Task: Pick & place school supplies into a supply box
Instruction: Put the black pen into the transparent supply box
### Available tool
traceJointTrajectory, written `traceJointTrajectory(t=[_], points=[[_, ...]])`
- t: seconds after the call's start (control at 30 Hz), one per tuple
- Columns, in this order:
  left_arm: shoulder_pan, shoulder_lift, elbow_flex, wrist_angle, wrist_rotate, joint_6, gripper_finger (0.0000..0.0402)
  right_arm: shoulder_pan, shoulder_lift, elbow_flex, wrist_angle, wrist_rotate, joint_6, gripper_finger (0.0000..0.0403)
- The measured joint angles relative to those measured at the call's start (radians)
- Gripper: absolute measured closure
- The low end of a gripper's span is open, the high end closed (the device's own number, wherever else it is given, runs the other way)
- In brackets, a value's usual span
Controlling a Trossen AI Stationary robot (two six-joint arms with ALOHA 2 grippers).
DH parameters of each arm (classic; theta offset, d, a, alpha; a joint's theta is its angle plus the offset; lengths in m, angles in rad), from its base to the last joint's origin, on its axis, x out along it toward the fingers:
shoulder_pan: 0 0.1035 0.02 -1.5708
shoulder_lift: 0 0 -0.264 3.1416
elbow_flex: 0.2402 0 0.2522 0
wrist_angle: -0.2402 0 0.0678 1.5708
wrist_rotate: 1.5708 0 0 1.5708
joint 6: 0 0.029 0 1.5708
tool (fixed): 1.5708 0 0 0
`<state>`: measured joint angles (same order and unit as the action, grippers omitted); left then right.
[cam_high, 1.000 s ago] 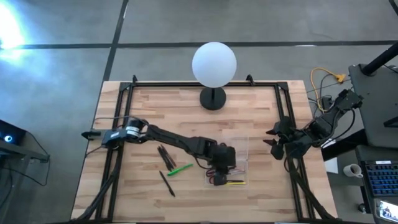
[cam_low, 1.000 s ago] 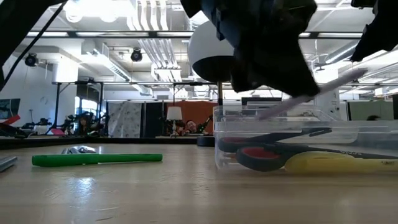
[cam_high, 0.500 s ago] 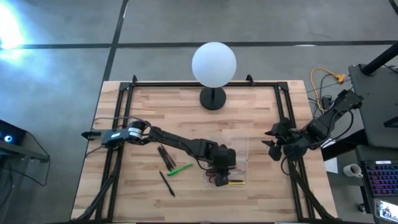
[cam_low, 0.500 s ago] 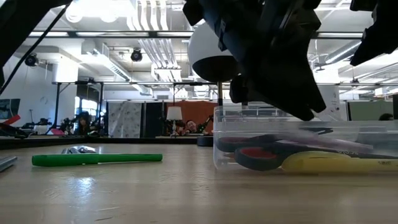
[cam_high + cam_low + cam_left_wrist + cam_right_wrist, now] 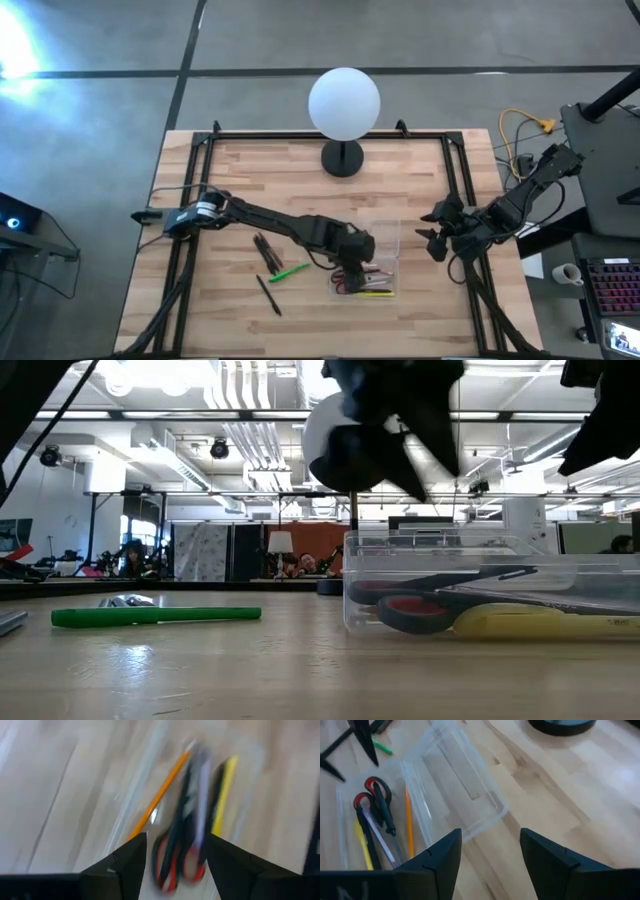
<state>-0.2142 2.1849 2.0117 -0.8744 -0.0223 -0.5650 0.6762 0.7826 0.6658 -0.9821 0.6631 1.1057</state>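
So far the supply box [image 5: 368,262] is partly filled; it sits on the wooden surface [image 5: 300,170] in front of the globe lamp [image 5: 344,105], on the side away from the lamp's base, and it holds the red-handled scissors [image 5: 376,800], a yellow pen [image 5: 363,845], an orange pencil [image 5: 409,822] and a pale pen [image 5: 379,836], all lying flat along its floor; the left tool [image 5: 172,852] hangs just above the box with its fingers spread and nothing between them, so I judge a drop to be just done; the right tool [image 5: 487,850] waits beside the box on its far side from the left arm, fingers apart and empty. Left to do, as far as I can judge: the green pen [image 5: 290,270] lies just beside the box, a cluster of black pens [image 5: 266,250] lies next to that, and one more black pen [image 5: 268,295] lies a little farther from the box; roughly half the supplies remain outside.
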Motion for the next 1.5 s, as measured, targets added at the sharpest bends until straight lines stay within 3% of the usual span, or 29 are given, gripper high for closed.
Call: traceJointTrajectory(t=[0.23, 0.43, 0.63, 0.87, 1.07, 1.27, 1.5], points=[[-0.036, -0.01, 0.01, -0.294, -0.004, -0.267, 0.0222, 0.0, 0.015, -0.087, 0.057, 0.021, 0.133, 0.0211], [-0.072, -0.033, -0.096, -0.298, 0.034, -0.497, 0.0222, 0.0, 0.026, -0.161, 0.06, 0.012, 0.323, 0.0211], [-0.068, -0.152, -0.294, -0.306, 0.086, -0.566, 0.0222, 0.0, 0.025, -0.193, 0.066, -0.032, 0.302, 0.0211], [0.009, -0.492, -0.731, -0.135, 0.1, -0.751, 0.0222, -0.001, 0.025, -0.193, 0.075, -0.034, 0.309, 0.0211], [0.016, -0.651, -0.988, -0.102, 0.146, -1.145, 0.0222, -0.007, 0.025, -0.193, 0.076, -0.035, 0.385, 0.0211], [-0.045, -0.687, -1.085, 0.073, 0.152, -1.393, 0.0222, -0.016, 0.027, -0.193, 0.075, -0.034, 0.424, 0.0211], [-0.185, -0.667, -1.054, 0.113, 0.159, -1.62, 0.0222, -0.016, 0.026, -0.193, 0.075, -0.034, 0.433, 0.0211]])
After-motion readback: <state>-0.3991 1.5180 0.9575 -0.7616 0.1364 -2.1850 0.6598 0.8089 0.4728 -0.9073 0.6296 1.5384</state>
